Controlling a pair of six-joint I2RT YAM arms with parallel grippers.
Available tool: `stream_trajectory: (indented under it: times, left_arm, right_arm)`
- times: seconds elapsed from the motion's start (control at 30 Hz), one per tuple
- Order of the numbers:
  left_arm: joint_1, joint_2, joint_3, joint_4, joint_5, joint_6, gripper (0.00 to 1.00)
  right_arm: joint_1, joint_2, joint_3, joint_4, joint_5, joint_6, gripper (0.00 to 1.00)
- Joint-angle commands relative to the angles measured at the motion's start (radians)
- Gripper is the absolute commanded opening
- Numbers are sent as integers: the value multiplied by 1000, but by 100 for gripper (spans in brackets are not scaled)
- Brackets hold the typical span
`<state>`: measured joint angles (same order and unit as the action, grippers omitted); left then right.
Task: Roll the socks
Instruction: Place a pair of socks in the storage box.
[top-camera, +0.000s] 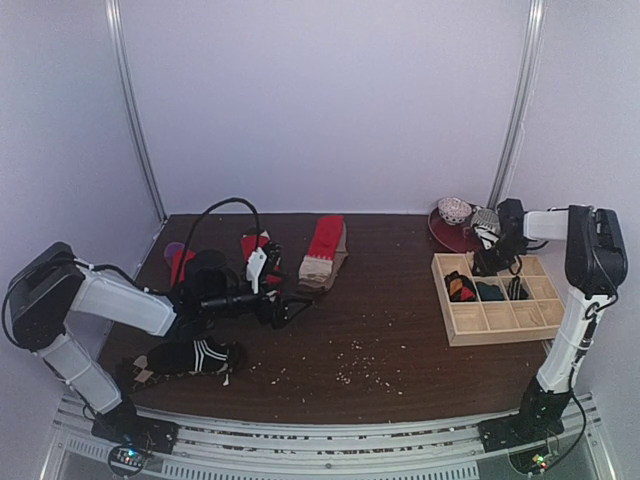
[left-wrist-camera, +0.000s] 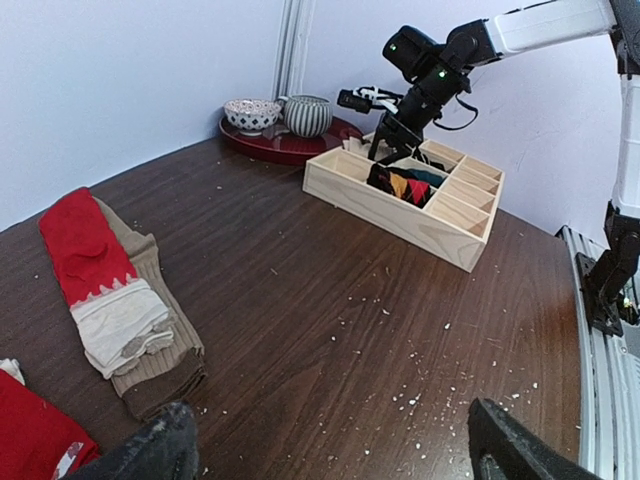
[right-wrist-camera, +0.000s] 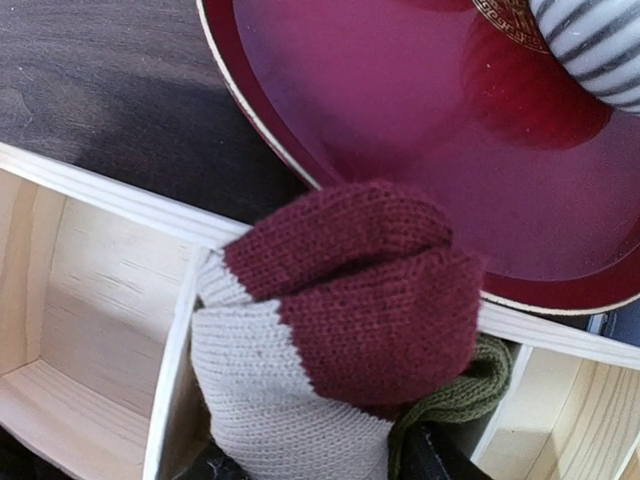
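Note:
A rolled sock (right-wrist-camera: 330, 320) in maroon, beige and green fills the right wrist view. It sits at a divider of the wooden tray (right-wrist-camera: 90, 290), between the dark fingertips (right-wrist-camera: 440, 465) of my right gripper (right-wrist-camera: 330, 470), which are mostly hidden beneath it. My left gripper (left-wrist-camera: 335, 450) hovers open over bare table with nothing between its fingers. A red sock with a beige cuff (left-wrist-camera: 95, 275) lies on a brown one beyond it. A black sock with white stripes (top-camera: 190, 357) lies near the left arm's base. More red socks (top-camera: 258, 250) lie behind the left arm.
The tray (top-camera: 495, 320) stands at the right with dark rolled socks (top-camera: 475, 290) in its compartments. Behind it, a dark red plate (top-camera: 445, 235) carries two bowls (top-camera: 455, 210). Pale crumbs (top-camera: 365, 365) dot the middle of the brown table.

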<state>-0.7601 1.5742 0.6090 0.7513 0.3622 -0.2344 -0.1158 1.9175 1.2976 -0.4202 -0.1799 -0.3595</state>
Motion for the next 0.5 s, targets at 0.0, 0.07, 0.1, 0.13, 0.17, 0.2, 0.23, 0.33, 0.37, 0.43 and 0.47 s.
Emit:
stream_trajectory:
  times: [0.0,0.07,0.1,0.13,0.17,0.2,0.23,0.33,0.37,0.43,0.47]
  left_arm:
    - [5,-23,29,5,-14,18,93]
    - [5,-25,31,-1,-16,20,93]
    - [5,-26,31,-3,-18,20,93]
    - [5,-26,32,-5,-19,20,93]
    - [5,-26,34,-8,-19,21,93]
    - [5,-26,35,-11,-19,21,93]
    - [5,-28,37,-13,-19,22,93]
    - [5,-27,38,-16,-20,23,93]
    - [5,-27,38,-17,-20,23,93]
    - [5,-26,38,-16,-20,23,93]
    - [5,-25,38,-16,-21,23,93]
  right_arm:
    - [-39,-26,12,-70,36,36,47]
    - [-39,-42,11,-63,26,41,48]
    - [-39,-50,10,-59,21,42,48]
    - [-39,-59,8,-55,18,45,48]
    - [-39,-64,8,-54,13,47,49]
    - [-39,-69,10,-54,5,49,52]
    - [-39,-73,10,-55,-2,50,53]
    - [-39,-86,11,-52,-5,57,53]
    - [-39,-93,12,-51,-6,58,53]
    - [-39,-105,15,-53,-29,57,53]
    - [-39,-114,14,-50,-47,57,53]
